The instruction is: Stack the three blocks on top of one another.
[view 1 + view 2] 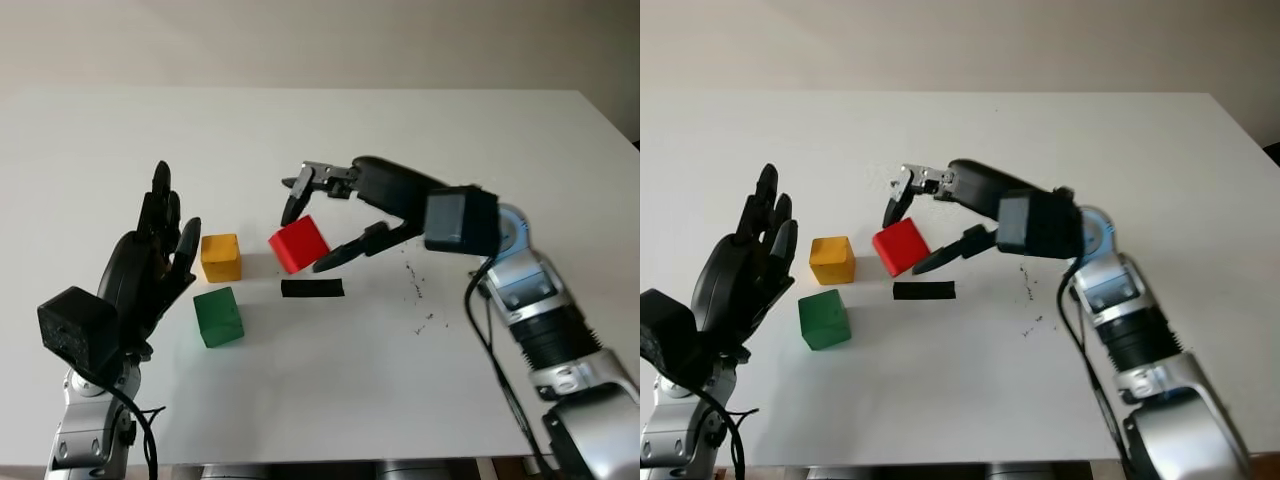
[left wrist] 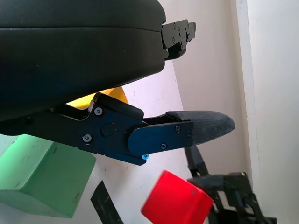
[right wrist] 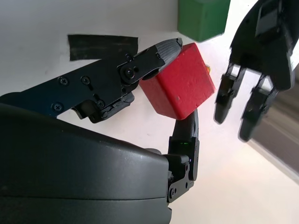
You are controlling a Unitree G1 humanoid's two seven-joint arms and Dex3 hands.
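My right hand [image 1: 306, 241] reaches in from the right and is shut on the red block [image 1: 298, 243], pinching it between the fingertips [image 3: 169, 46]. The block is tilted and sits just right of the yellow block [image 1: 221, 256]. A green block [image 1: 218, 316] stands on the table in front of the yellow one, a small gap between them. The left hand [image 1: 160, 250] is open and raised upright at the left, close beside the yellow and green blocks without touching them. The red block [image 2: 176, 204] and green block [image 2: 42, 182] also appear in the left wrist view.
A short strip of black tape [image 1: 312, 288] lies on the white table [image 1: 330, 400] just in front of the red block. Small dark specks [image 1: 416, 290] mark the surface under my right forearm. The table's right edge runs well away from the right arm.
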